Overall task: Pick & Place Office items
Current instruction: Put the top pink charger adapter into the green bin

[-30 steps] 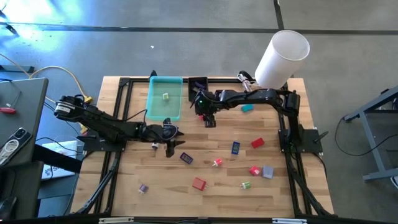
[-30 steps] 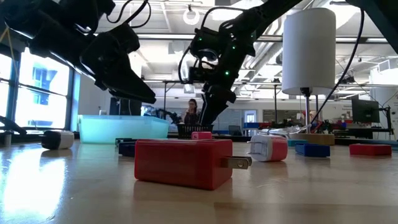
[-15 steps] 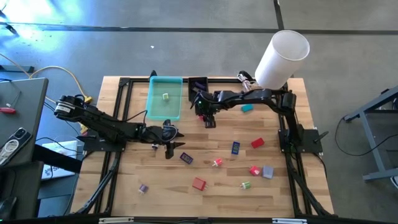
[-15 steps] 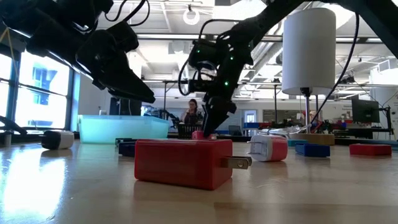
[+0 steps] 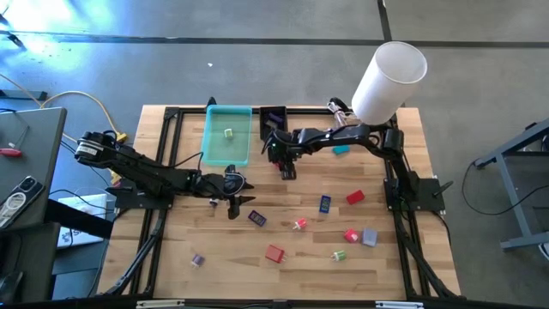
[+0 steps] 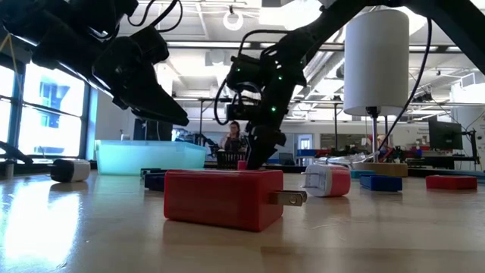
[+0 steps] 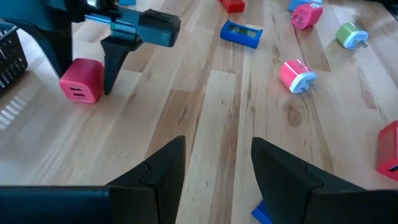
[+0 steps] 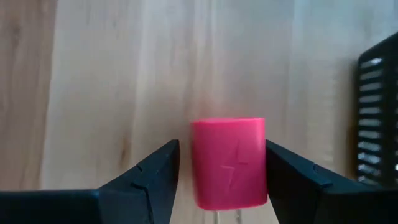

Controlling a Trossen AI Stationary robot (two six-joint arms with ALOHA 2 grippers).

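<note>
A pink block (image 8: pixel 229 162) with a lightning mark, one of the office items, sits on the wooden table near its far middle. My right gripper (image 8: pixel 222 162) points steeply down over it, open, with one finger on each side of the block (image 7: pixel 81 79). In the high view the gripper (image 5: pixel 287 172) covers the block. My left gripper (image 7: pixel 214 168) hovers open above the table's left middle (image 5: pixel 232 206) with nothing between its fingers. Other small pieces lie scattered on the near half: a red block (image 5: pixel 274 253), a blue one (image 5: pixel 325 203), a green one (image 5: pixel 339 255).
A teal tray (image 5: pixel 214 146) stands at the far left with a green piece (image 5: pixel 229 133) inside. A black mesh basket (image 5: pixel 273 116) sits beside it, close to my right gripper. A tall white cylinder (image 5: pixel 390 77) stands at the far right. A teal piece (image 5: pixel 341 148) lies under the right arm.
My right gripper has come down toward the table over the pink block, so its fingers now stand on either side of it. The block has stayed where it was.
</note>
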